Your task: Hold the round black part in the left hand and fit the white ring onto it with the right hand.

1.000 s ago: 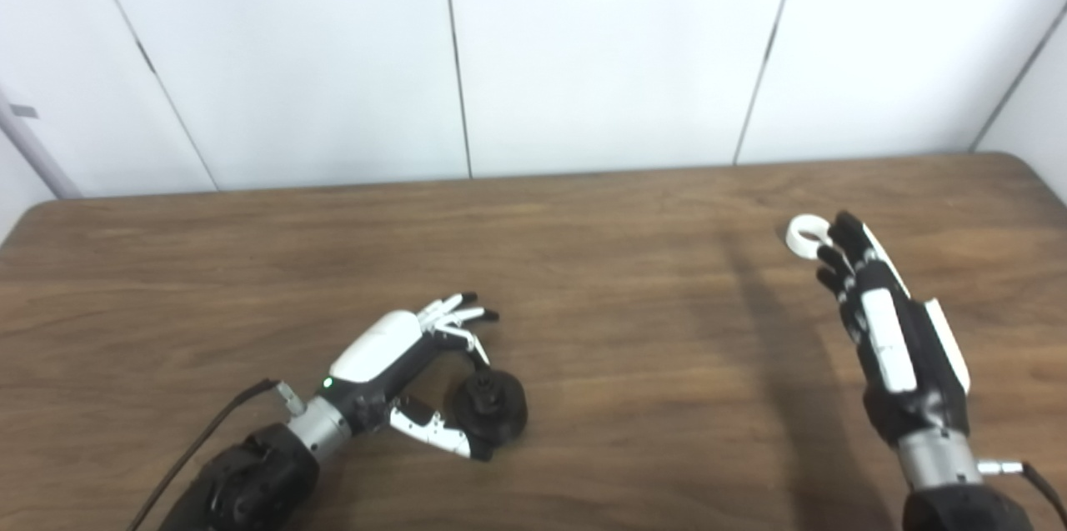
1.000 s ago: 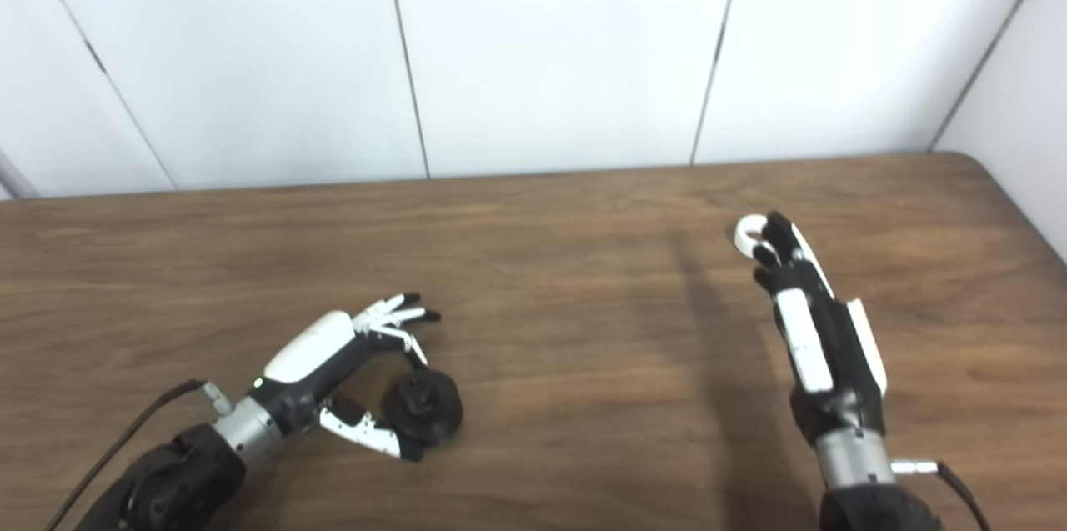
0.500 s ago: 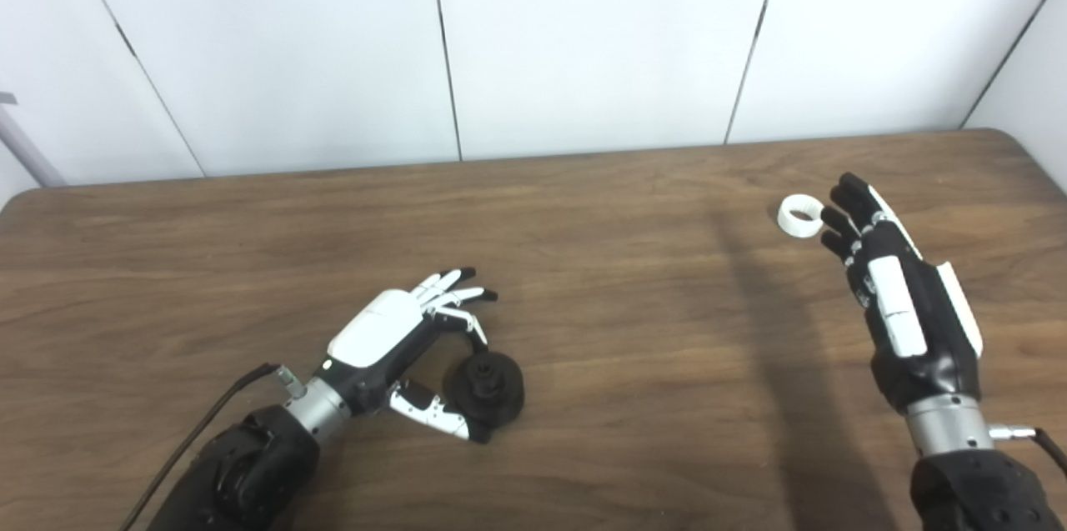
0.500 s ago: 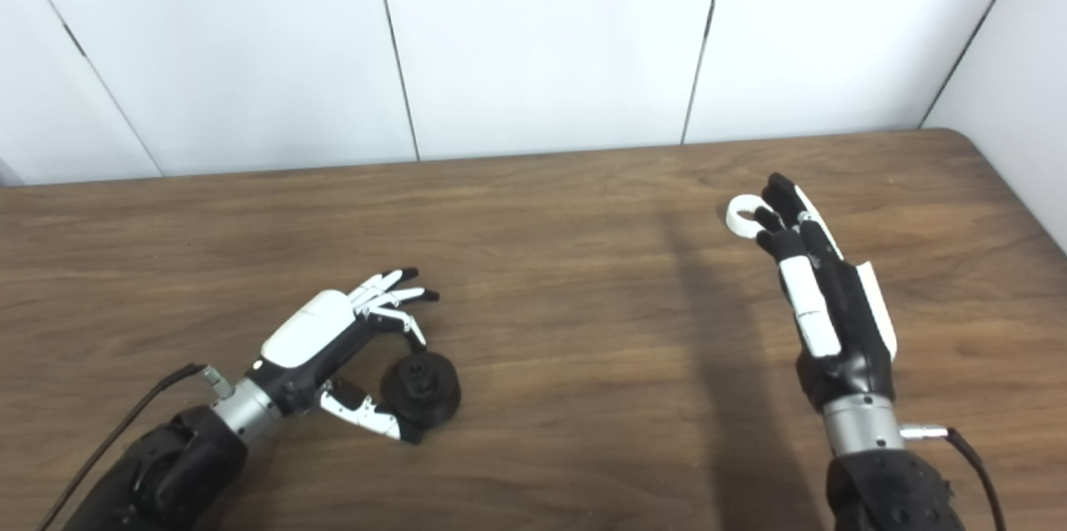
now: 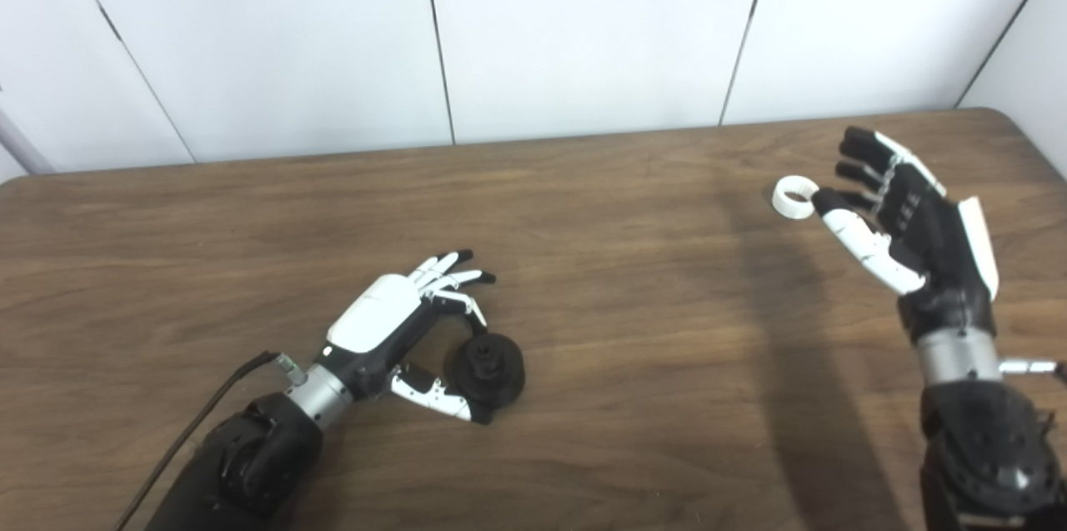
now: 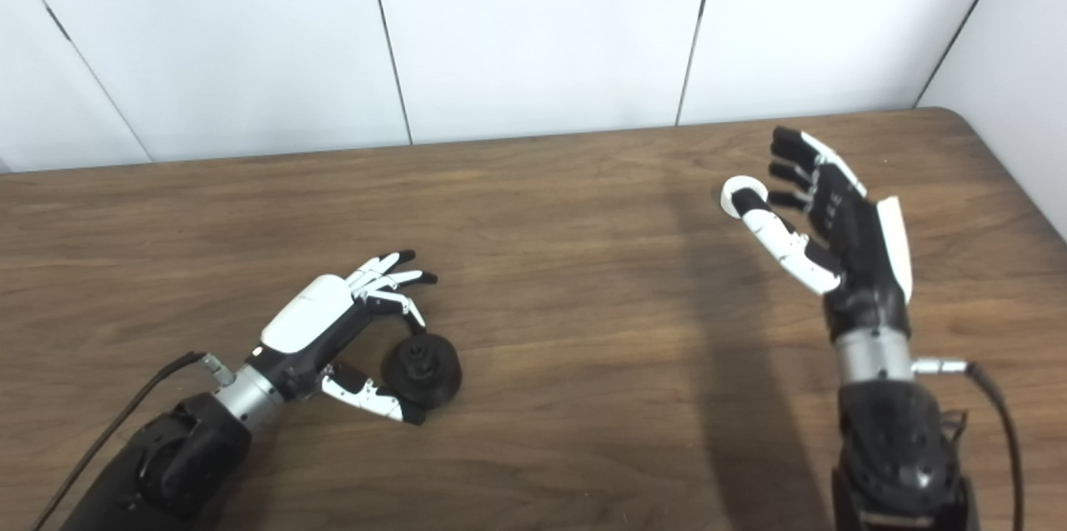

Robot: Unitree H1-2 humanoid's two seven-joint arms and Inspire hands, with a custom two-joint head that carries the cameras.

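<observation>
I am seeing neither pickup done. My left hand (image 5: 392, 331) is cupping, fingers apart, around the round black part (image 5: 489, 362) lying on the near counter (image 5: 633, 348). My right hand (image 5: 904, 218) is hovering spread beside the white ring (image 5: 793, 197), far right, ungrasped.

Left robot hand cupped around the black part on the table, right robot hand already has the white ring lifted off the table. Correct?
Not quite. The white ring lies on the table, not lifted; the open right robot hand is beside it, as the left eye view shows. The left robot hand does cup the black part.
</observation>
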